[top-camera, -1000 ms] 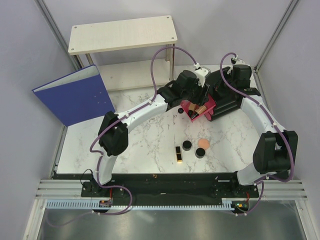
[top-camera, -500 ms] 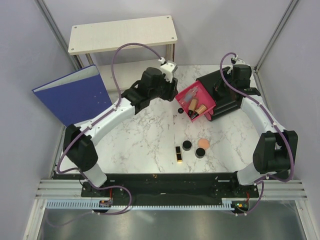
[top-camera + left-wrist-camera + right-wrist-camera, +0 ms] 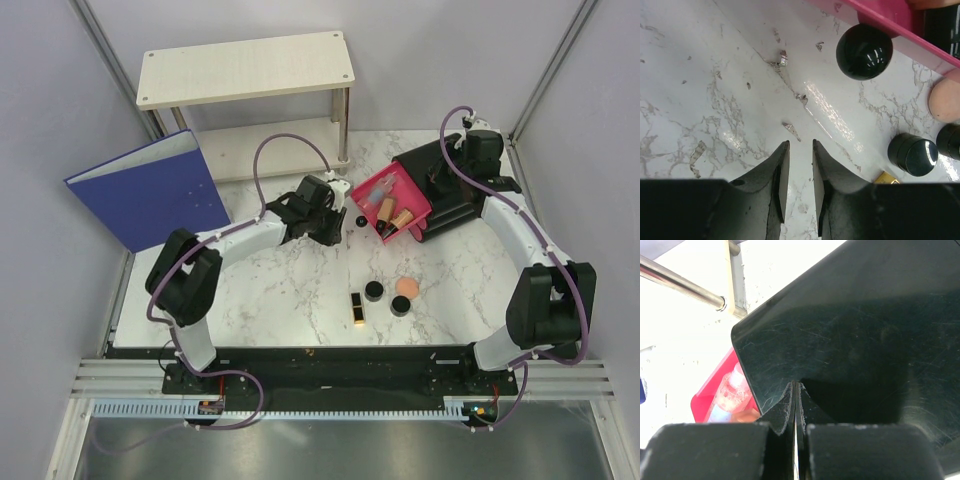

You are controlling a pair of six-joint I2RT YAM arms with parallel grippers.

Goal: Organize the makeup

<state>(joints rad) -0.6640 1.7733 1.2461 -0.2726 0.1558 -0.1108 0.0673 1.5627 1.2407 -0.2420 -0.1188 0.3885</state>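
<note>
A pink drawer (image 3: 383, 190) stands pulled out of the black organizer box (image 3: 455, 205) and holds two peach tubes (image 3: 393, 215). Its round black knob (image 3: 360, 220) faces left and shows in the left wrist view (image 3: 863, 45). A black-and-gold lipstick (image 3: 356, 308), two black jars (image 3: 374, 291) (image 3: 400, 305) and a peach puff (image 3: 406, 286) lie on the marble in front. My left gripper (image 3: 337, 223) (image 3: 800, 146) is low over the marble just left of the knob, narrowly open and empty. My right gripper (image 3: 447, 183) (image 3: 796, 385) is shut, tips against the organizer's top (image 3: 865, 330).
A blue binder (image 3: 150, 190) leans at the left edge. A wooden shelf (image 3: 245, 68) stands at the back. In the left wrist view the puff (image 3: 944, 100), a jar (image 3: 912, 154) and the lipstick's gold corner (image 3: 885, 177) lie to the right.
My left gripper left the pink drawer, swung up and back, then came down to the marble just left of the drawer knob. The right arm has not moved.
</note>
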